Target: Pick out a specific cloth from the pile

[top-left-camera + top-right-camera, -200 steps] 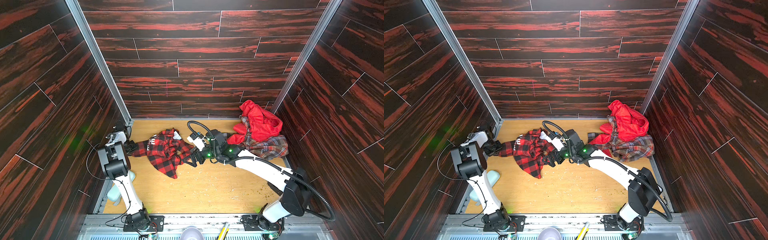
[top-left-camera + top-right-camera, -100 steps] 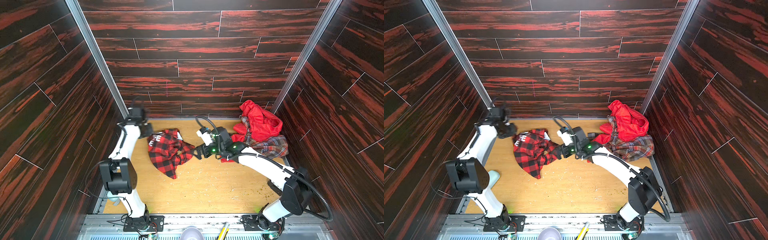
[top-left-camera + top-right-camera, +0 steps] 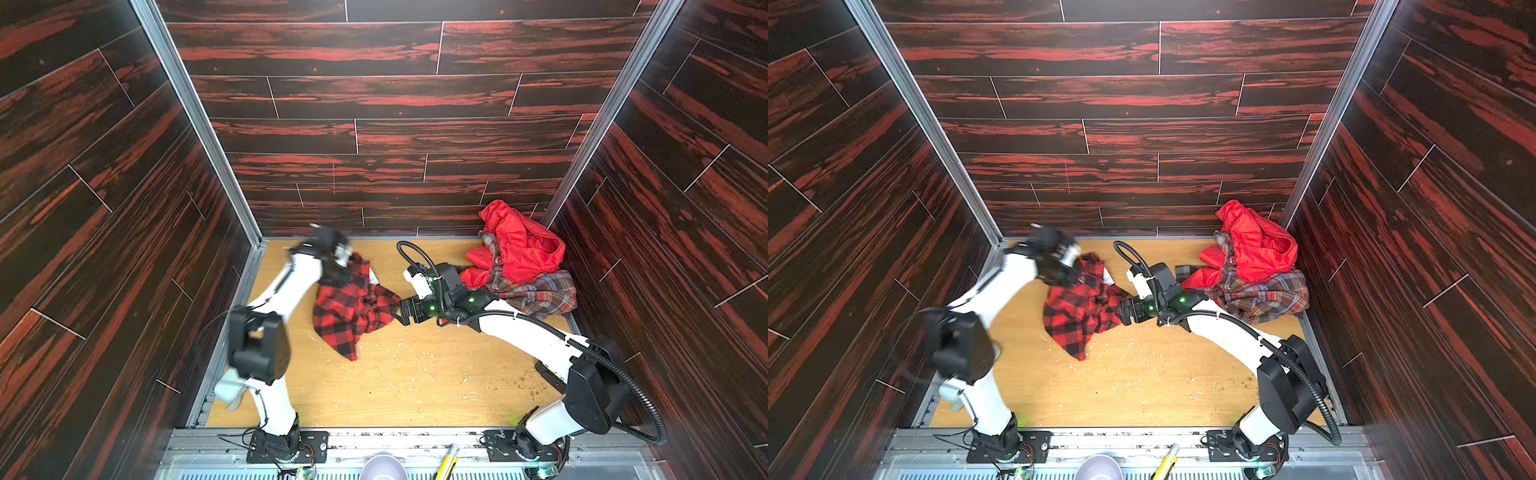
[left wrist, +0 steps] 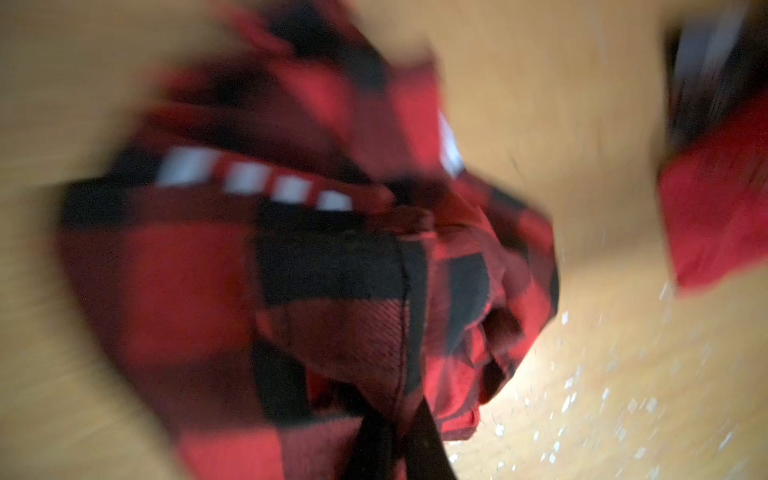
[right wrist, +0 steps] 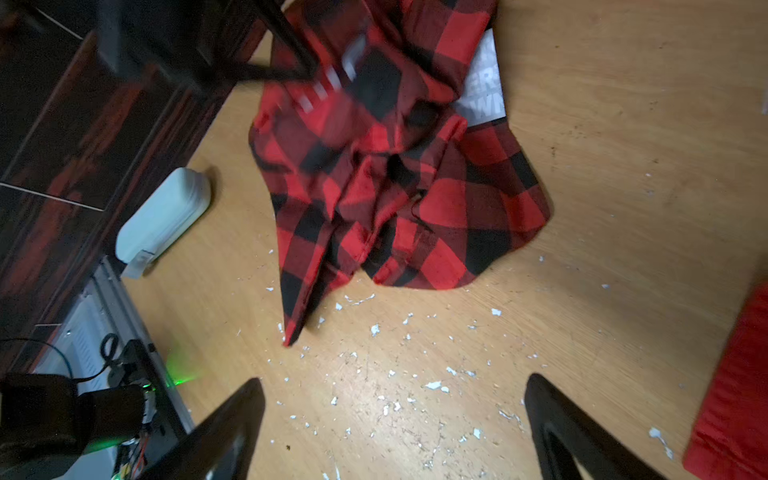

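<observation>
The cloth [image 3: 353, 311] [image 3: 1084, 316], in bold red-and-black check with a white label, lies bunched on the wooden floor left of centre. My left gripper [image 3: 345, 276] [image 4: 399, 415] is shut on its far left edge, blurred by motion; a fold of check fabric is pinched between the fingers. My right gripper [image 3: 397, 311] [image 5: 390, 378] stands open just right of the cloth [image 5: 395, 187], with only bare floor between its fingers. The pile [image 3: 523, 270], a bright red garment on a muted plaid shirt, sits in the back right corner.
Dark wood-pattern walls close in the floor on three sides. A pale container [image 3: 226, 388] [image 5: 162, 220] lies by the left arm's base. A bowl [image 3: 382, 469] and a yellow tool [image 3: 444, 465] sit on the front rail. White flecks litter the floor [image 3: 415, 374].
My left arm swung from the left wall to the back and then rightward, carrying the cloth's left end with it and bunching it. The right gripper drew slightly right, off the cloth.
</observation>
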`<state>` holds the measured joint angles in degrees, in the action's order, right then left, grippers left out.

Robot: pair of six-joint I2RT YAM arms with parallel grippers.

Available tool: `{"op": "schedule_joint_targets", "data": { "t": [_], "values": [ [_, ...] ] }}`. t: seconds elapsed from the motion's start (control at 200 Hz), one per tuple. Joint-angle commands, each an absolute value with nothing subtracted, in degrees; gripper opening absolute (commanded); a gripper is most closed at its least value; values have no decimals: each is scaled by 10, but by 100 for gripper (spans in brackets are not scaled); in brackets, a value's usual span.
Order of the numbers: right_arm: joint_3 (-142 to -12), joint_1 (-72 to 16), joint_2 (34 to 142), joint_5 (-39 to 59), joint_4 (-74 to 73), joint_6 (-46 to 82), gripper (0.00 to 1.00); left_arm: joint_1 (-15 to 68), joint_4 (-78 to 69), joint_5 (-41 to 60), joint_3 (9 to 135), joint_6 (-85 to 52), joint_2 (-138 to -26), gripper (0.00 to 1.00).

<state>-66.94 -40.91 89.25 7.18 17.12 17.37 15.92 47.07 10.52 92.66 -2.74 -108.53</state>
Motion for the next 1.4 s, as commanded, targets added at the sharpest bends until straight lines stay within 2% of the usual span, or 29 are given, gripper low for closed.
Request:
{"op": "schedule_joint_targets", "data": {
  "t": [0.0, 0.06, 0.175, 0.346, 0.691, 0.882, 1.132, 1.207, 1.303, 1.393],
  "values": [
    [-664, -405, 896, 58, 176, 183, 98, 184, 500, 86, 923, 8, -1114, 13],
    [-652, -405, 882, 53, 164, 187, 97, 184, 511, 83, 930, -1, -1142, 16],
    [-642, -405, 871, 48, 171, 185, 97, 185, 497, 75, 928, -13, -1182, 32],
    [-620, -405, 852, 44, 165, 187, 97, 185, 484, 64, 932, -16, -1210, 51],
    [-611, -396, 838, 40, 159, 186, 98, 185, 489, 94, 965, 5, -1134, 88],
    [-606, -387, 833, 38, 153, 186, 97, 185, 518, 88, 958, 22, -1086, 90],
    [-579, -368, 817, 51, 143, 187, 97, 194, 525, 77, 860, 40, -977, 91],
    [-566, -366, 810, 54, 139, 186, 97, 207, 540, 36, 816, 33, -951, 85],
    [-558, -361, 808, 58, 137, 187, 98, 232, 580, 40, 769, 14, -933, 71],
    [-559, -359, 811, 62, 138, 185, 98, 267, 560, 40, 716, -13, -908, 69]
  ]
}}
